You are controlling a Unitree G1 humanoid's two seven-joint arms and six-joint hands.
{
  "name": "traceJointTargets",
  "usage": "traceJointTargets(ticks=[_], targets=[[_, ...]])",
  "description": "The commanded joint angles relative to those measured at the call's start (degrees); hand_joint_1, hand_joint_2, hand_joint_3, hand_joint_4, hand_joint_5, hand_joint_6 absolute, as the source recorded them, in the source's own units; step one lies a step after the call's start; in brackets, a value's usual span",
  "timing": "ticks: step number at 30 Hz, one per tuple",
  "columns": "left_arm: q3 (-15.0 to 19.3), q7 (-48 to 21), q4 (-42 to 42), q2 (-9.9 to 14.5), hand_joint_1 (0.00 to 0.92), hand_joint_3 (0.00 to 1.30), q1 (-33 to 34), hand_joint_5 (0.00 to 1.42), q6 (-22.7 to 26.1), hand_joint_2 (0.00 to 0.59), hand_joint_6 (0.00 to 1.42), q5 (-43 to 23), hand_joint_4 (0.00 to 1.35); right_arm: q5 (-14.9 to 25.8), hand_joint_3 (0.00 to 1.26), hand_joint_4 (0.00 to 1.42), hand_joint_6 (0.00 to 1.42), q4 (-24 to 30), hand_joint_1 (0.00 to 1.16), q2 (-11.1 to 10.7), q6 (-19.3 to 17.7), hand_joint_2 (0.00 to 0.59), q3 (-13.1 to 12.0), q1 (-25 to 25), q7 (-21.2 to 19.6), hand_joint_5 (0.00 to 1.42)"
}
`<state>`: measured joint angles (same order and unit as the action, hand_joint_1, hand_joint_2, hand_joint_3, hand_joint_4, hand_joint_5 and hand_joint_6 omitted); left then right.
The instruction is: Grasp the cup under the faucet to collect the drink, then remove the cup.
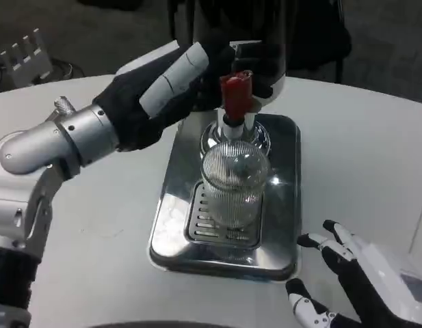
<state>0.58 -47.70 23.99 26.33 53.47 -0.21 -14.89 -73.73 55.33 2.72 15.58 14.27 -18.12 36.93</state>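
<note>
A clear ribbed glass cup (234, 182) stands upright on the grille of a shiny metal drip tray (282, 205), right below the faucet with its red tap handle (235, 93). My left hand (156, 96) is raised beside the dispenser, its fingers reaching to the red handle and touching it. My right hand (347, 273) hovers above the table at the lower right, fingers spread, apart from the tray and holding nothing.
The dark dispenser body (265, 48) rises behind the faucet. A white round table (361, 143) carries the tray, with bare surface to the right and left. A white rack-like object (26, 55) stands off the table at the far left.
</note>
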Motion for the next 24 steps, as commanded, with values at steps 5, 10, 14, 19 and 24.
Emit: traceJointTargets(ticks=[5,10,14,19,24], targets=[[-1.95,-2.08,4.82,-1.85,0.0,0.22,2.11,0.25,-4.38,0.105,0.32,2.75,0.15,0.66,0.17,0.0,0.08,-0.36,0.28,2.07,0.79,0.494,-0.42,1.49,-0.29,0.03],[-2.97,-2.59,6.1,-1.95,0.0,0.22,2.45,0.25,-7.67,0.105,0.32,4.51,0.15,0.54,0.17,0.01,0.08,-0.79,0.28,1.81,0.85,0.488,-0.11,1.77,-0.49,0.03],[-3.78,-2.81,6.89,-2.12,0.0,0.22,2.35,0.26,-10.23,0.111,0.32,6.08,0.16,0.22,0.17,0.01,0.08,-1.35,0.27,1.96,0.74,0.486,0.42,2.27,-1.12,0.03],[-5.03,-2.78,7.32,-2.31,0.0,0.22,1.81,0.26,-12.84,0.111,0.33,7.31,0.16,0.23,0.17,0.01,0.08,-1.78,0.27,2.16,0.96,0.485,1.01,2.62,-1.47,0.03],[-6.74,-2.76,7.49,-1.99,0.0,0.22,1.14,0.26,-16.58,0.11,0.33,9.88,0.16,0.23,0.17,0.01,0.08,-1.79,0.27,2.11,1.15,0.485,0.96,2.69,-1.42,0.03]])
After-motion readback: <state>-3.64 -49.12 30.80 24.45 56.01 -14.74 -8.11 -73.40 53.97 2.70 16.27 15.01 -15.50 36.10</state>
